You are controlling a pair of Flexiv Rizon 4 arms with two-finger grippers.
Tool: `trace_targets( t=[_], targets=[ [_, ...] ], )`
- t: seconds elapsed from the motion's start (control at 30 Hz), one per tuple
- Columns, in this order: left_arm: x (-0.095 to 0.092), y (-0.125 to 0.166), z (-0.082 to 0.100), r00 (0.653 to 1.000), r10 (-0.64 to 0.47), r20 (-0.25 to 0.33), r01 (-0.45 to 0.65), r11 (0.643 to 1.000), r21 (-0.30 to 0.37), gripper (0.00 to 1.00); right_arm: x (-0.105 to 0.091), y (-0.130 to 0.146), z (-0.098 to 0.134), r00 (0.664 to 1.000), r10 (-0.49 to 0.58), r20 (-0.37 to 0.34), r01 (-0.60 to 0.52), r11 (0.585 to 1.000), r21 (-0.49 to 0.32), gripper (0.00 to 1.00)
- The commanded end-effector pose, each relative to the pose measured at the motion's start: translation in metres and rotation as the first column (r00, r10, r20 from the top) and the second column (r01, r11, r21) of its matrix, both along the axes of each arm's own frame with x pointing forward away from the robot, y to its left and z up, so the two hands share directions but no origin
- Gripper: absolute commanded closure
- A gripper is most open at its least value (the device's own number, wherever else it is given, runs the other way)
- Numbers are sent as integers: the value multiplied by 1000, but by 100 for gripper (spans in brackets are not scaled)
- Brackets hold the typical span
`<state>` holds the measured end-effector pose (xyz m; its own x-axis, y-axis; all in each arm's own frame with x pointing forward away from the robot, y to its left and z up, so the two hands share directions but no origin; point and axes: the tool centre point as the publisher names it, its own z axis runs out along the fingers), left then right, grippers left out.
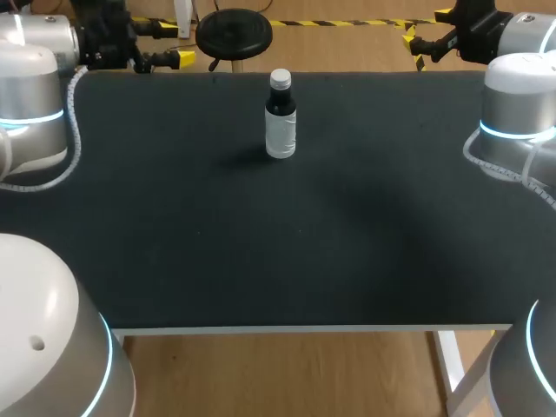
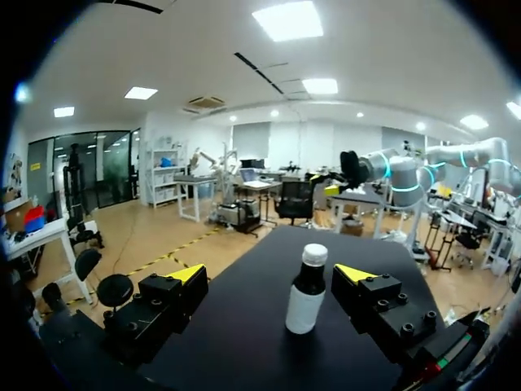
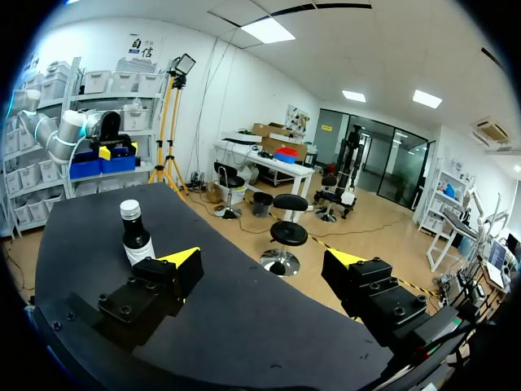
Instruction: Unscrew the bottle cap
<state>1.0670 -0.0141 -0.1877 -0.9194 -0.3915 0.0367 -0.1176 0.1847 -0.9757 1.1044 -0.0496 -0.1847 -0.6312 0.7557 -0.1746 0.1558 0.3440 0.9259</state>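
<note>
— Overhead?
— Bottle [image 1: 281,130] upright on the desk [image 1: 261,261], cap [image 1: 280,79] on, well apart from left tool [image 1: 180,45] and right tool [image 1: 427,36].
— Left wrist?
— Tool wide open; bottle ahead, in line with the gap.
— Right wrist?
— Wide too; bottle ahead, just past one finger.

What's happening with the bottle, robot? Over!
Left gripper open, empty. Right gripper open, empty. Dark bottle upright on table, white cap on, untouched. Nothing blocking it.

The table [image 1: 261,252] is matt black, perhaps cloth-covered; the bottle [image 1: 281,109] is glossy and dark, with a matt white label [image 1: 281,139] and a smooth cap [image 1: 280,80].
</note>
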Motion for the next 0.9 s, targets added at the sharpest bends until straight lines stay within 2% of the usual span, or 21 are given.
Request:
trace_targets(
  t=[0.03, 0.13, 0.37, 0.9],
  targets=[
    [8, -4, -15, 994, -111, 3, 111, 993, -44, 0, 0, 0, 0, 1000, 0, 0, 0, 1000, 0, 0],
    [7, -9, -20, 985, -170, 13, 170, 983, -75, 0, 0, 0, 0, 1000, 0, 0, 0, 1000, 0, 0],
    [5, -23, -32, 968, -251, 15, 251, 964, -93, 0, 0, 0, 0, 1000, 0, 0, 0, 1000, 0, 0],
    [5, -27, -35, 968, -251, -1, 249, 964, -95, 0, 0, 0, 0, 1000, 0, 0, 0, 1000, 0, 0]
  ],
)
